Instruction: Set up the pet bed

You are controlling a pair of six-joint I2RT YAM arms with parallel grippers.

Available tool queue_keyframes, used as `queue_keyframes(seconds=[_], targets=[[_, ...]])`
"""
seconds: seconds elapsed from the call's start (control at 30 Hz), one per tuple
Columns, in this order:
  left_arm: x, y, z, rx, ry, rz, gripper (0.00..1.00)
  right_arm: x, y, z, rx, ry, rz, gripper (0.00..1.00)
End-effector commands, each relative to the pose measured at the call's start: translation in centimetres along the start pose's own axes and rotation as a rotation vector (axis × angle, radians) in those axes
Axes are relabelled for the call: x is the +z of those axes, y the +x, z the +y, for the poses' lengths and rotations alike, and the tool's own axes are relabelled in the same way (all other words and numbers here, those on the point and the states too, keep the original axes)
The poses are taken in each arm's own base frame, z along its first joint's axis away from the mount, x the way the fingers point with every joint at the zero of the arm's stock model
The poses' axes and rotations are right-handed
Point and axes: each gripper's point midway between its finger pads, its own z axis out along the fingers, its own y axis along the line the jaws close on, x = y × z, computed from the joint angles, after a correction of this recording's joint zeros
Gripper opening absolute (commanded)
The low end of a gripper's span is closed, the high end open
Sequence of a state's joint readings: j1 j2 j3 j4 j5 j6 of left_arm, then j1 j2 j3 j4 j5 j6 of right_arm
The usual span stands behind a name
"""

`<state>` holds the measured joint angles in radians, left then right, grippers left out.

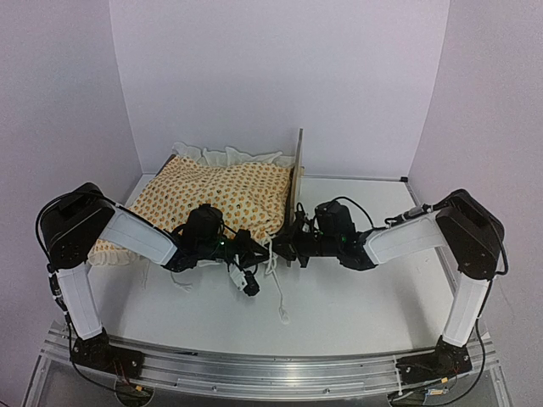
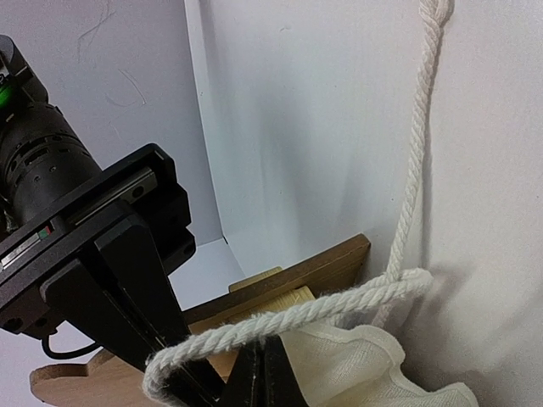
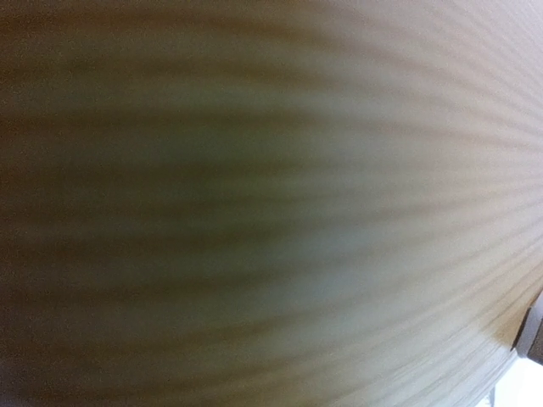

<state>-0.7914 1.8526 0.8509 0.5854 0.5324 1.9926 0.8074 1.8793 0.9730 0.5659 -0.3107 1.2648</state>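
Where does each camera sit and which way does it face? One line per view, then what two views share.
Top external: above and behind the bases, looking down over the table; left arm and right arm show whole, meeting at the wooden board by the bedding.
Left wrist: looks along its dark fingers at the white cord and board.
Right wrist: so close to a tan surface that only blurred streaks show; no fingers visible.
Shared: top external and left wrist both show cord and board.
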Motion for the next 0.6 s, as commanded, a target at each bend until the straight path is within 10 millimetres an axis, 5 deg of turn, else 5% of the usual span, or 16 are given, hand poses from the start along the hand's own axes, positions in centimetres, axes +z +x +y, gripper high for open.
queue_keyframes(seconds=[0.0, 0.17, 0.37, 0.47, 0.57], targets=[[-0.8, 1.4, 2.4, 0.047, -0.034, 0.058, 0.0, 0.2, 1.7, 3.1, -0.067, -0.062, 0.096, 0.1], [-2.0, 1.1, 1.5, -0.105, 0.048, 0.069, 0.0, -1.4, 3.9, 2.8, -0.228, 0.114, 0.169, 0.32], [-3.4, 0.1, 0.8, -0.182, 0.101, 0.066, 0.0, -6.6, 5.6, -1.7, -0.327, 0.392, 0.144, 0.67], [-3.6, -0.1, 0.5, -0.203, 0.114, 0.066, 0.0, -7.3, 7.6, -2.4, -0.512, 0.496, 0.135, 0.69], [-3.8, -0.2, 0.4, -0.218, 0.12, 0.065, 0.0, -7.4, 9.5, -5.7, -0.647, 0.643, 0.146, 0.69]])
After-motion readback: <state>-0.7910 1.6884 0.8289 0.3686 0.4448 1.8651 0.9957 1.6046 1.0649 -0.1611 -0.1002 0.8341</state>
